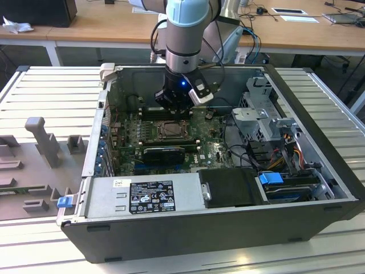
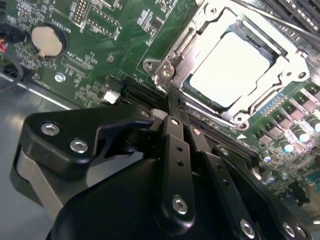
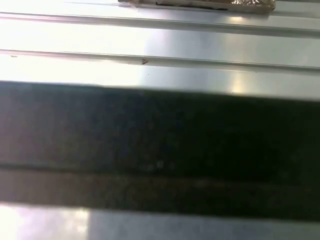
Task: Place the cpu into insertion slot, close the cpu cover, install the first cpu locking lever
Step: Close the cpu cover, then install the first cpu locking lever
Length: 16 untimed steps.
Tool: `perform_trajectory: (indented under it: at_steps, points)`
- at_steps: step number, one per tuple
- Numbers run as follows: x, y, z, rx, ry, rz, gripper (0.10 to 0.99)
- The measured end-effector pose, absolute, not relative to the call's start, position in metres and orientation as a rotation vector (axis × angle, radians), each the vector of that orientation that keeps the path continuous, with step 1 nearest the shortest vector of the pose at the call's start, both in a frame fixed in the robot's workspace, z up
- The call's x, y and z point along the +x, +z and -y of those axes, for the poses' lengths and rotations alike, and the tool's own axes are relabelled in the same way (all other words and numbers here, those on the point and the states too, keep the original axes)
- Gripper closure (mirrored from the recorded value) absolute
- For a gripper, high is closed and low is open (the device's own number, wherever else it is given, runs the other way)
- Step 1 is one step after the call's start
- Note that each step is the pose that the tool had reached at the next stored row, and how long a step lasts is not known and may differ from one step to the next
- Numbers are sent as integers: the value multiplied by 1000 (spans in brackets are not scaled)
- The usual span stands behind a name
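Observation:
The open computer case [image 1: 319, 142] lies on a ribbed metal table, with the arm reaching into it from above. My gripper [image 1: 173, 107] hangs just behind the insertion slot [image 1: 169, 130] on the green motherboard. In the second wrist view the cpu [image 2: 227, 67] sits flat in the socket, its silver top bright. The cpu cover [image 2: 172, 62] lies down around it as a metal frame. The gripper [image 2: 176, 112] has its black fingers [image 2: 172, 135] pressed together with nothing between them. Their tips are at the socket's edge, beside a long black slot [image 2: 145, 92].
A black graphics card [image 1: 164, 153] lies in front of the socket, and the power supply [image 1: 142, 197] in front of that. A drive cage [image 1: 259, 111] and cables fill the exterior view's right. A coin battery [image 2: 46, 40] sits on the board. Grey fixtures [image 1: 43, 140] stand outside the case.

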<state>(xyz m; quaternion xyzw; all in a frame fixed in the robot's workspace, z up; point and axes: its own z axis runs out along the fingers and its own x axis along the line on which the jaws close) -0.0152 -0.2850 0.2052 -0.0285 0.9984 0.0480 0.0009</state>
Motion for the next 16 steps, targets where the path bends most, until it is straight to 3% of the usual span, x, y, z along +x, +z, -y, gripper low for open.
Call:
perform_trajectory:
  at_steps: [16]
  points:
    - [-15,218,291,-89,149,-3135,980]
